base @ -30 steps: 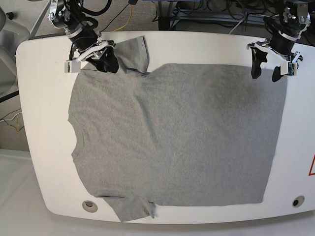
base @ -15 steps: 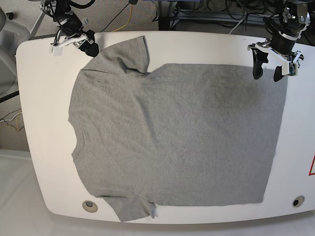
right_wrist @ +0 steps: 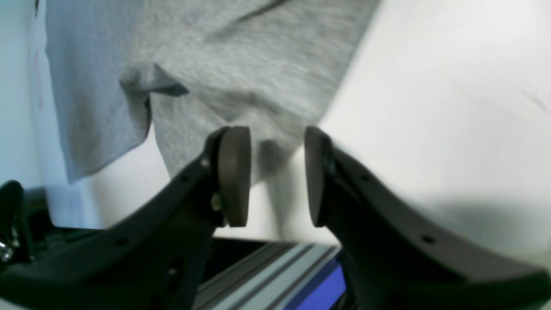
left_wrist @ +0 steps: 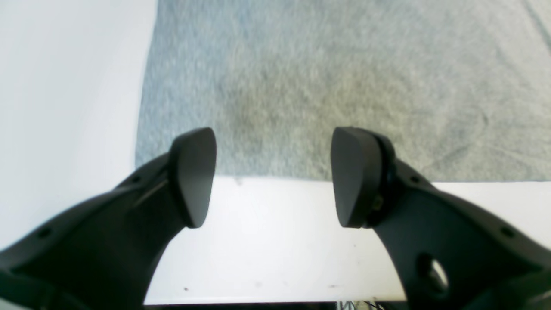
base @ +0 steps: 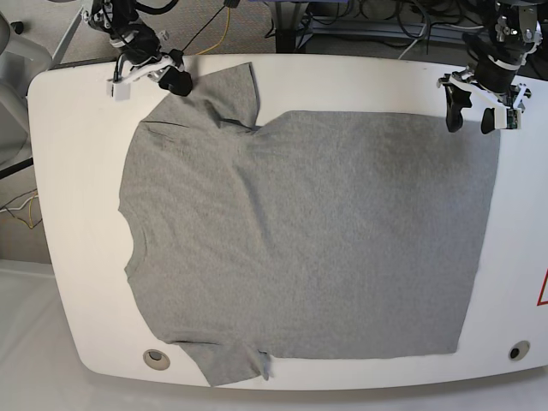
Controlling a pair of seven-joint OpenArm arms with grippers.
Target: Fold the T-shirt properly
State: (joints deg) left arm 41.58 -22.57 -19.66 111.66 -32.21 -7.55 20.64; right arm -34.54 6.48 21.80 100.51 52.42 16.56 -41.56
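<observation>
Edging your spread right gripper (right_wrist: 277, 176) toward your more widely spread left gripper (left_wrist: 273, 178), you brought it over the sleeve (base: 229, 90), seemingly ready to grasp.

No legible text, label, brand, number or sign, seen from above or close up. Marking present: a red line figure (base: 543, 289), angular, cut off by the right-hand border of the overhead view, on the white worktop (base: 77, 214) beside its right edge, above the lower right corner as I look at it from overhead. Only part of its outline is visible; whether it forms a letter, a sign or a plain shape cannot be told.
</observation>
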